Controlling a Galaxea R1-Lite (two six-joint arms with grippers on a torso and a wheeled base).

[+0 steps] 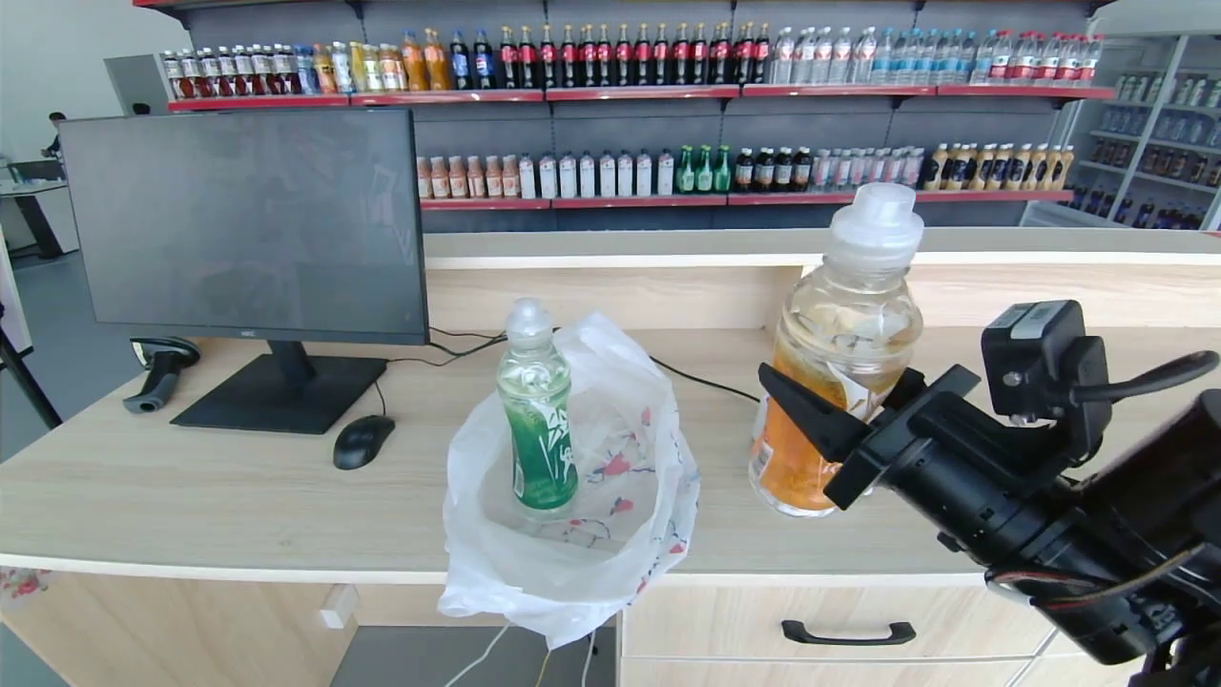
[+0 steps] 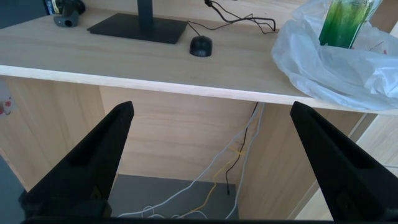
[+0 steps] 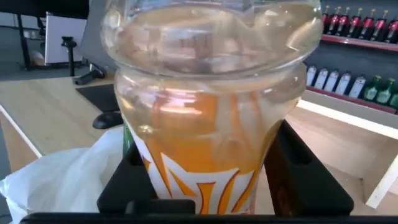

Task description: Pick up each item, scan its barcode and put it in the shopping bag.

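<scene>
- The table [image 1: 191, 487] edge is near: should the grip be loosened, the orange bottle [image 1: 839, 324] could be dropped and rolled off.
- The shopping bag [image 1: 630, 477] is slack, and the green bottle [image 1: 536, 420] stood inside could be toppled by a careless entry.
- The orange bottle is pinched upright, around the middle of its body, by the right claw [image 1: 844, 405], just right of the bag.
- The left claw [image 2: 211, 162] is spread wide, nothing held, in front of the table edge.

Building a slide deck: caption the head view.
Right gripper grips the orange bottle beside the shopping bag holding a green bottle.
</scene>
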